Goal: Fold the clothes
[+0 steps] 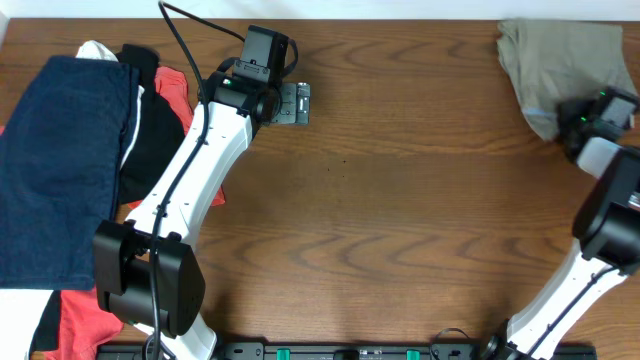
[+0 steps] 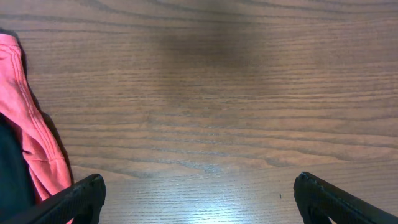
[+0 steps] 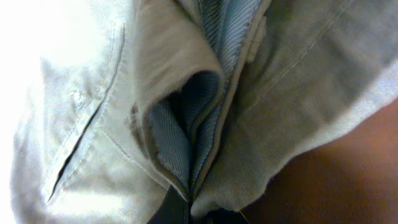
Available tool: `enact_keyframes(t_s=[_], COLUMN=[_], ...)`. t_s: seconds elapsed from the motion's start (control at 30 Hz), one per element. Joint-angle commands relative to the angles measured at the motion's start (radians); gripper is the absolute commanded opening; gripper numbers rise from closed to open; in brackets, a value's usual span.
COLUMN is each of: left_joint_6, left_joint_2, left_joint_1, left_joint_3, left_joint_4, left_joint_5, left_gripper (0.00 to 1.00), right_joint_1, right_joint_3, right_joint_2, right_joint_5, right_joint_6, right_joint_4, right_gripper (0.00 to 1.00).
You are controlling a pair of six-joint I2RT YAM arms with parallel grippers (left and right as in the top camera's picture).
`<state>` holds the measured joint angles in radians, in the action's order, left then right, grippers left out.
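Currently the khaki shorts (image 1: 560,55) lie bunched in the far right corner of the bench (image 1: 400,200). The right tool (image 1: 566,118) is clamped on a fold of them; in the right wrist view the pale blue waistband (image 3: 186,118) runs down into its tips. The left tool (image 1: 290,103) hangs near the far edge with its fingers (image 2: 81,199) wide apart over bare wood. A navy garment (image 1: 55,160), a black garment (image 1: 150,130) and an orange-red garment (image 1: 175,88) are heaped along the left edge.

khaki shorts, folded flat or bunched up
Bunched up. The khaki shorts lie in a crumpled heap in the overhead view, and the right wrist view shows their blue waistband creased into ridges.
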<state>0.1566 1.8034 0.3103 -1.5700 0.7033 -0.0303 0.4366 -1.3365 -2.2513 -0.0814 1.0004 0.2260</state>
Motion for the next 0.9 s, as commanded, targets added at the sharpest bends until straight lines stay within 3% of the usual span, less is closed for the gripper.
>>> enact_keyframes(t_s=[0.0, 0.27, 0.3, 0.37, 0.4, 0.43, 0.67, 0.87], left_joint_6=[-0.013, -0.013, -0.013, -0.013, -0.013, -0.013, -0.013, -0.013], left_joint_2=[-0.004, -0.004, -0.004, -0.004, -0.004, -0.004, -0.004, -0.004], left_joint_1=[-0.003, -0.003, -0.003, -0.003, -0.003, -0.003, -0.003, -0.003], left_joint_3=[-0.002, -0.002, -0.002, -0.002, -0.002, -0.002, -0.002, -0.002], left_joint_4=[0.002, -0.002, -0.002, -0.008, -0.009, -0.009, -0.008, -0.007], left_joint_5=[-0.012, -0.012, -0.012, -0.012, -0.012, -0.012, -0.012, -0.012], left_gripper=[0.98, 0.98, 0.98, 0.98, 0.98, 0.98, 0.98, 0.98], right_joint_1=[-0.043, -0.012, 0.0, 0.024, 0.037, 0.053, 0.127, 0.114], right_joint_3=[0.011, 0.011, 0.011, 0.011, 0.011, 0.011, 0.011, 0.011], right_joint_2=[-0.086, -0.039, -0.023, 0.012, 0.034, 0.065, 0.341, 0.637], right_joint_5=[0.0, -0.016, -0.04, -0.11, -0.153, -0.19, -0.214, -0.221], right_joint_6=[0.032, -0.091, -0.115, -0.169, -0.19, -0.199, -0.338, -0.634], right_joint_4=[0.009, 0.003, 0.002, 0.001, -0.003, -0.023, -0.224, -0.44], right_gripper=[0.01, 0.04, 0.18, 0.56, 0.83, 0.98, 0.99, 0.99])
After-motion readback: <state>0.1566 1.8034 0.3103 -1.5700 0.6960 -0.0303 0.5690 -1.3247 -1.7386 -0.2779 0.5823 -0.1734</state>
